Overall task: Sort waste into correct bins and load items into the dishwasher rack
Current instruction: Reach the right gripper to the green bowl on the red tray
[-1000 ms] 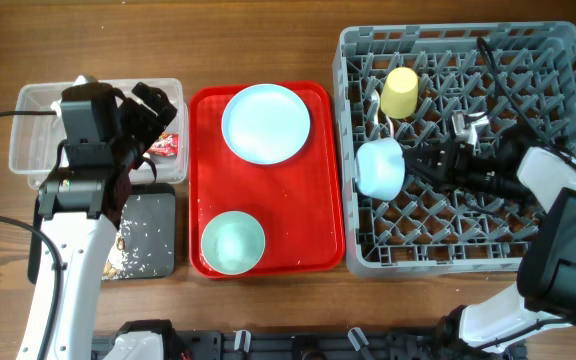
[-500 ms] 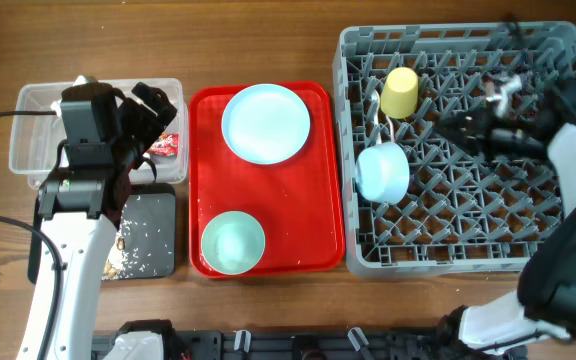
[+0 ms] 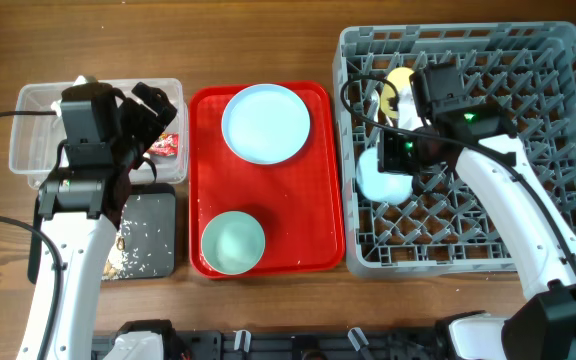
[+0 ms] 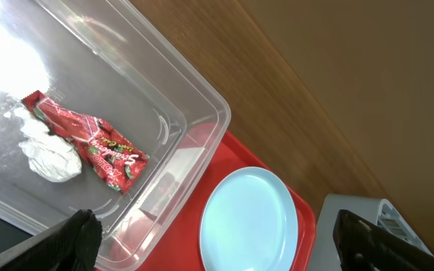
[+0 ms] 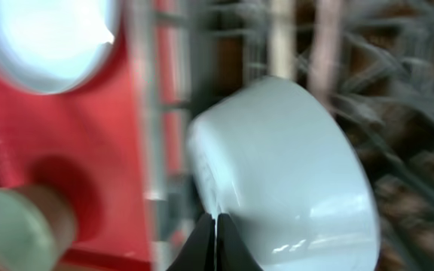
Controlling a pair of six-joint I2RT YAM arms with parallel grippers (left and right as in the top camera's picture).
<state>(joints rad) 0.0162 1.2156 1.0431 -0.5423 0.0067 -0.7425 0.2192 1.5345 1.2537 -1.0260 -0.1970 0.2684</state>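
Observation:
My left gripper [image 3: 153, 135] hangs open and empty over the clear tub [image 3: 38, 140]. In the left wrist view its fingers [image 4: 77, 241] stand wide apart, and the tub [image 4: 194, 113] holds the red-and-white wrapper [image 4: 89, 139] and the white tissue [image 4: 51, 154]. The light blue plate [image 3: 265, 122] and a pale green bowl [image 3: 233, 242] sit on the red tray [image 3: 318, 230]. My right gripper [image 3: 393, 158] is shut, its tips [image 5: 217, 226] at the rim of a pale bowl [image 5: 285, 188] lying on its side in the grey rack [image 3: 558, 60]. The yellow cup [image 3: 396, 88] stands behind it. Spoon-like utensils show beside the cup.
The black tray [image 3: 158, 215] in front of the tub holds crumbs. The rack's upright pegs surround the pale bowl [image 3: 380, 180]. My right arm crosses the rack diagonally. The plate [image 4: 251, 222] lies just right of the tub wall.
My right arm has swung from the rack's far right side back left, over the pale bowl, which stays in the rack. My left arm has not moved.

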